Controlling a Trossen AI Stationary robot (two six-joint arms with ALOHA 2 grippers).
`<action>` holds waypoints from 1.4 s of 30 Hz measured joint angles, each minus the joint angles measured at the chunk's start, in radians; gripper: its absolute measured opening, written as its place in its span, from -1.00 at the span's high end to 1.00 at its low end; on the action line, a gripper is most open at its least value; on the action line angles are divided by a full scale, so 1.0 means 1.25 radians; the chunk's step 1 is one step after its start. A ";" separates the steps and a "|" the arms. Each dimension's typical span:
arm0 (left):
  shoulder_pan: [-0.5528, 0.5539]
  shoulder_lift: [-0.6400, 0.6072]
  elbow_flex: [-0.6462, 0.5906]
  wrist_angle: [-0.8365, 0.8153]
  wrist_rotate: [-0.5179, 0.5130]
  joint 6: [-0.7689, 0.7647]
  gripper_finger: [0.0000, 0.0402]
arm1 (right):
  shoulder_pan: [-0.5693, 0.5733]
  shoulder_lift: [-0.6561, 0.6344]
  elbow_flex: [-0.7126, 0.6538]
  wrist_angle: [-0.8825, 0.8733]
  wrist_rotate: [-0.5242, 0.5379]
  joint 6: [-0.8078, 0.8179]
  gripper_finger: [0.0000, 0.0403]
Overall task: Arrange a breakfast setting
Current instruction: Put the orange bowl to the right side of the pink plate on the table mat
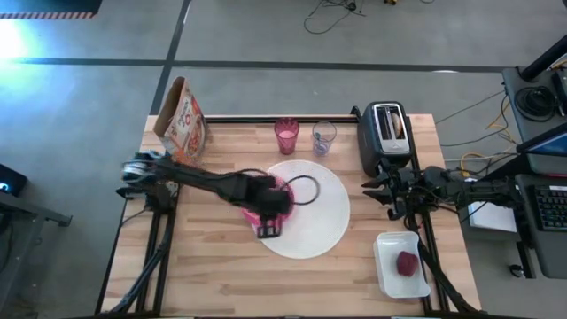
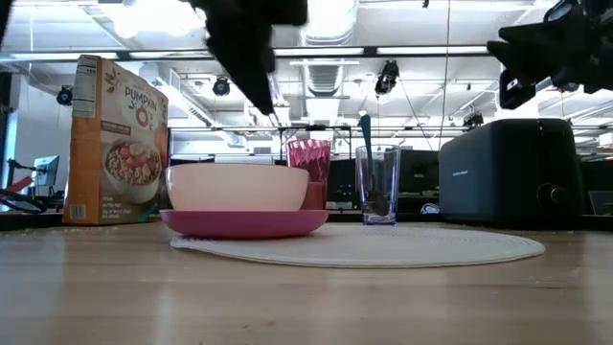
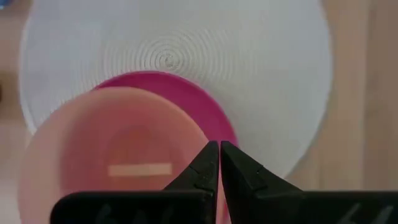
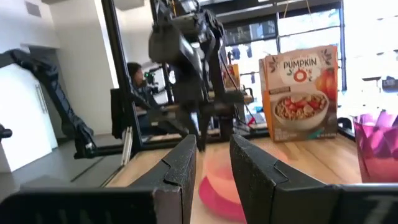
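A peach-orange bowl [image 2: 238, 188] sits on a magenta plate [image 2: 244, 223], which rests on the left part of a large white round placemat [image 2: 383, 247] at the table's middle. My left gripper [image 3: 219, 147] is shut and hangs above the bowl's rim, pointing steeply down and clear of it [image 2: 278, 117]. A pink cup [image 1: 286, 135] stands behind the white placemat. A dark red fruit [image 1: 407, 262] lies on a white tray [image 1: 390, 244] at the near right. At the table's right edge my right gripper [image 4: 211, 146] stands open with nothing between its fingers.
A cereal box [image 1: 182, 120] stands at the far left corner. A clear glass with a spoon [image 1: 323, 137] stands beside the pink cup, and a black toaster [image 1: 385, 137] is at the far right. Bare wood lies along the near edge.
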 joint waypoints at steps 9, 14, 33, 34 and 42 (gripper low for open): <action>-0.067 -0.245 -0.288 0.370 -0.048 -0.062 1.00 | 0.000 0.003 0.000 -0.004 0.000 0.010 0.56; -0.067 -0.295 -0.381 0.503 -0.049 -0.078 1.00 | 0.000 0.003 0.000 -0.003 0.000 0.008 0.56; -0.072 -0.247 -0.422 0.511 0.040 0.036 1.00 | 0.000 0.005 0.000 0.062 0.104 0.026 0.56; -0.072 -0.244 -0.422 0.507 0.044 0.039 1.00 | 0.000 0.008 0.000 0.062 0.104 0.081 0.56; -0.036 -0.278 -0.427 0.424 0.086 0.059 1.00 | -0.002 0.008 0.000 0.072 0.186 0.234 0.56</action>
